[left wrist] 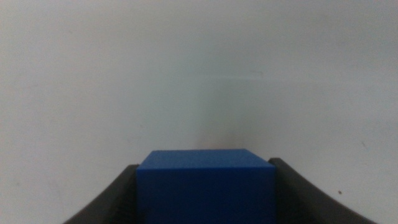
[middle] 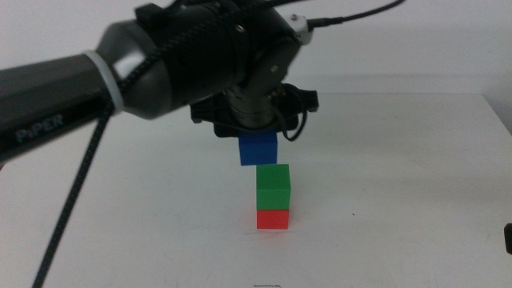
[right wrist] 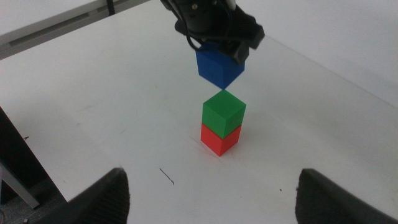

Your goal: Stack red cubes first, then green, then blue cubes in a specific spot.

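Observation:
The red cube [middle: 273,218] sits on the white table with the green cube [middle: 273,187] stacked on top of it. My left gripper [middle: 258,138] is shut on the blue cube [middle: 258,150] and holds it in the air just above and slightly left of the green cube. The left wrist view shows the blue cube [left wrist: 206,186] clamped between the two dark jaws. The right wrist view shows the stack, red cube [right wrist: 219,138] under green cube [right wrist: 222,112], with the blue cube [right wrist: 218,66] above it. My right gripper [right wrist: 211,193] is open and waits near the table's front right.
The left arm [middle: 120,72] crosses the upper left of the middle view, with its cable [middle: 76,192] hanging down to the left. The table's edge [right wrist: 37,180] runs near the right gripper. A small dark mark [right wrist: 166,177] lies on the tabletop.

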Robot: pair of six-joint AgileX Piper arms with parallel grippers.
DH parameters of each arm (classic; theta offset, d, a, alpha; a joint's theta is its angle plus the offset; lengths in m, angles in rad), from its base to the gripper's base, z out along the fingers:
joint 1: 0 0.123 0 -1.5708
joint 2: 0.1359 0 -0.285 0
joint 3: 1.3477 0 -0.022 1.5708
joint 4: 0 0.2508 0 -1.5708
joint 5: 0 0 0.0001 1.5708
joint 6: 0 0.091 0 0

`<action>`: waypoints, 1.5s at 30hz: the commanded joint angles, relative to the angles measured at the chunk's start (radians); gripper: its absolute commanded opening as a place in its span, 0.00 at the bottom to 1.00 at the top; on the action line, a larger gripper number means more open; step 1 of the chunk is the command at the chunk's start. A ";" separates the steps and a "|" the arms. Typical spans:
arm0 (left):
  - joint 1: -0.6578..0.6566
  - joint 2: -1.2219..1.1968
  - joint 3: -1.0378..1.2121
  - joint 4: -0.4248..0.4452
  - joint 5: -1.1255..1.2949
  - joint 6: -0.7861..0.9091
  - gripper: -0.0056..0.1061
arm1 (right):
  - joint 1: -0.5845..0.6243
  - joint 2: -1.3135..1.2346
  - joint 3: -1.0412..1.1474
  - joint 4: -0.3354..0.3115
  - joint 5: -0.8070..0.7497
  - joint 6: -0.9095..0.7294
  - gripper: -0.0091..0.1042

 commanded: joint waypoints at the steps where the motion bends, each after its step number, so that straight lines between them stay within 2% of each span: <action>1: -0.015 -0.043 -0.033 0.044 -0.032 -0.028 0.04 | -0.005 0.004 -0.026 -0.001 -0.076 -0.008 0.74; 19: -0.024 0.086 -0.124 0.012 -0.025 -0.049 0.04 | -0.005 0.004 -0.026 -0.001 -0.076 -0.008 0.74; 45: -0.024 0.097 -0.123 -0.077 0.051 -0.052 0.04 | -0.005 0.004 -0.026 -0.001 -0.076 -0.008 0.74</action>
